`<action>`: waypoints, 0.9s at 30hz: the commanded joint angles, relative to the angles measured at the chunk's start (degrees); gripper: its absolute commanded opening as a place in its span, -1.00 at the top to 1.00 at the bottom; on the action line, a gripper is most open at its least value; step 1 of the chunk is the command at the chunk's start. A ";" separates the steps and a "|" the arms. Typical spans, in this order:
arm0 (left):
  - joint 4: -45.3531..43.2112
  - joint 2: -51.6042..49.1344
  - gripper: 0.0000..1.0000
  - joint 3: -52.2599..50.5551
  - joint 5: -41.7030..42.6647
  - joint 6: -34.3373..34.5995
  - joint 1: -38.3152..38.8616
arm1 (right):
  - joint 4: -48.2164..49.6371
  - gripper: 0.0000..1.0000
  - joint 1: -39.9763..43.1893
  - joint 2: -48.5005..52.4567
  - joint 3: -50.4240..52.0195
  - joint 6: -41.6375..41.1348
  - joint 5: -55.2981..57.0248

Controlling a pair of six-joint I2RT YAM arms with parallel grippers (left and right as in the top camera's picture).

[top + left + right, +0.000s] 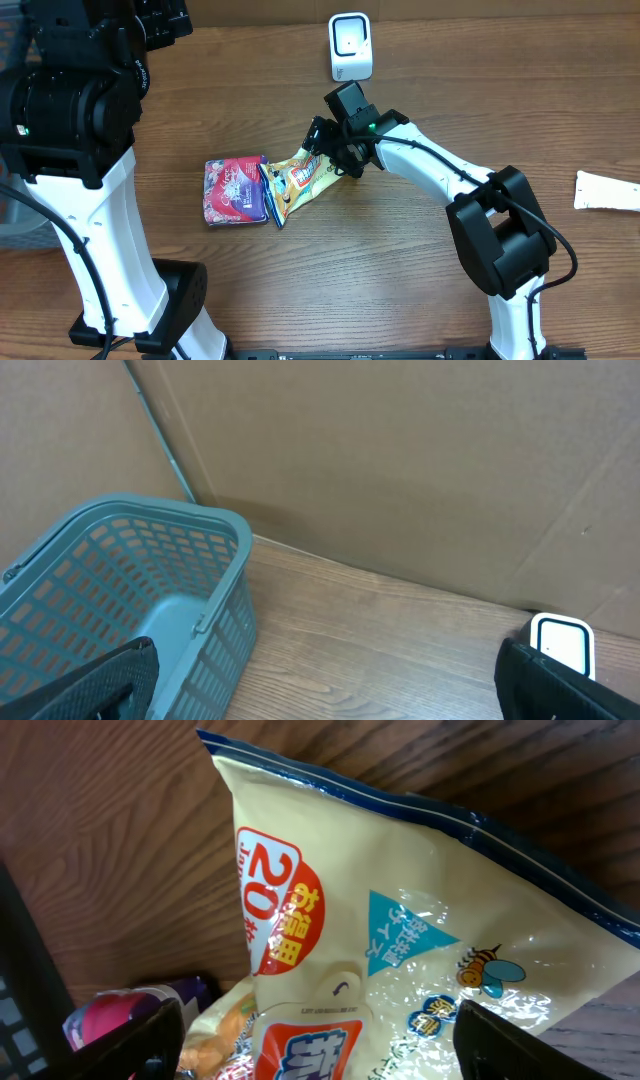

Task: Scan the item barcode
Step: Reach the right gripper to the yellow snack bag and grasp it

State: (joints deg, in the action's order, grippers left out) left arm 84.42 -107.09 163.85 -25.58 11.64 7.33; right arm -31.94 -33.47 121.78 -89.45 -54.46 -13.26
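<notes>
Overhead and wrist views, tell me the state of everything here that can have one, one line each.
yellow snack bag: lying on the table, sealed.
purple pouch: lying flat, touching the yellow snack bag.
right pincer: open, jaws either side of the yellow snack bag's end.
left pincer: open, holding nothing.
scanner: standing upright, nothing in front of it.
teal basket: upright.

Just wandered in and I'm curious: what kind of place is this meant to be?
Probably a mock shop checkout in a lab: a white barcode scanner on the wooden table, a yellow snack bag nearby, and a teal shopping basket near a cardboard wall.
</notes>
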 commanded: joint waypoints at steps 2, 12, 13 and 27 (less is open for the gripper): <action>-0.20 -0.81 -0.99 0.11 -0.70 -0.92 -0.57 | 1.44 -0.53 -1.27 1.40 0.22 -0.90 0.33; -0.20 -0.81 -0.99 0.11 -0.70 -0.92 -0.57 | 2.32 0.19 -3.50 4.44 0.22 -0.85 2.27; -0.20 -0.81 -0.99 0.11 -0.70 -0.92 -0.57 | 1.66 0.40 -3.48 4.55 0.22 -0.83 2.45; -0.20 -0.81 -1.00 0.11 -0.70 -0.92 -0.57 | -14.16 0.93 2.54 -5.73 -3.02 8.96 -20.35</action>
State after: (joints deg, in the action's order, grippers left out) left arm 84.44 -107.09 163.85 -25.58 11.64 7.33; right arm -43.48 -34.28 122.74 -91.61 -49.08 -20.67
